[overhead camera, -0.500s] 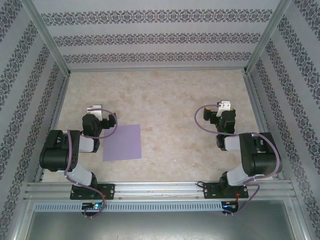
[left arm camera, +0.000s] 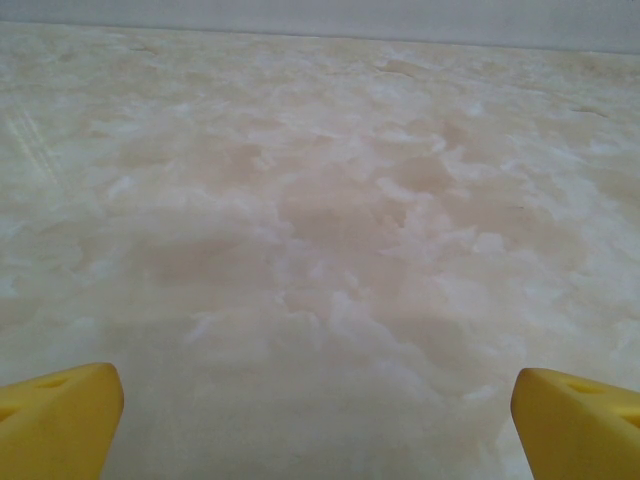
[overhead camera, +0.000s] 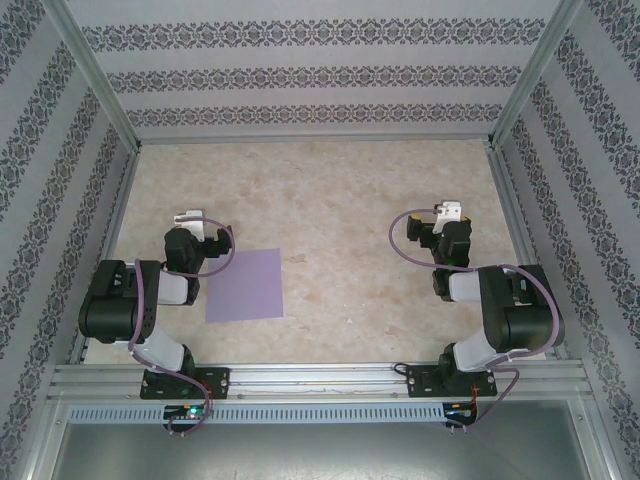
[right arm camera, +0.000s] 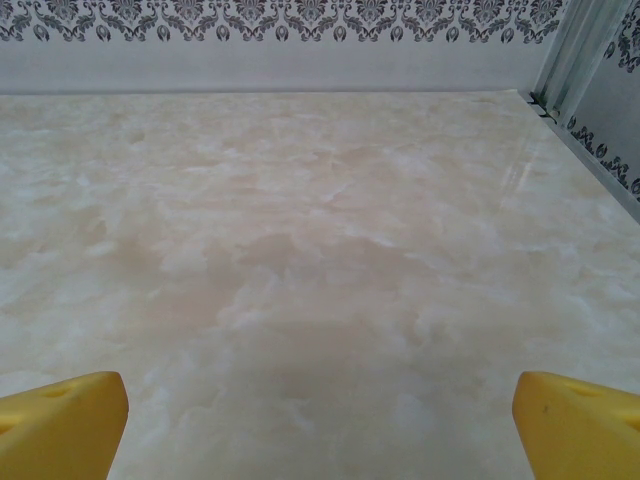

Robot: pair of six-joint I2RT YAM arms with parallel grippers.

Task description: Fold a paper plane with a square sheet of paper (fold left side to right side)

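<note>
Overhead, you have the square sheet of paper lying flat and unfolded on the marbled table, just beside the left gripper and well apart from the right gripper. Your wrist cameras settle the jaws: on both grippers the yellow fingertips stand wide apart, released, with bare tabletop between them

Beige marbled table, damask-striped white walls, aluminium frame.

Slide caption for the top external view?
Flat lavender paper square beside the left gripper; right gripper apart, both open.
</note>
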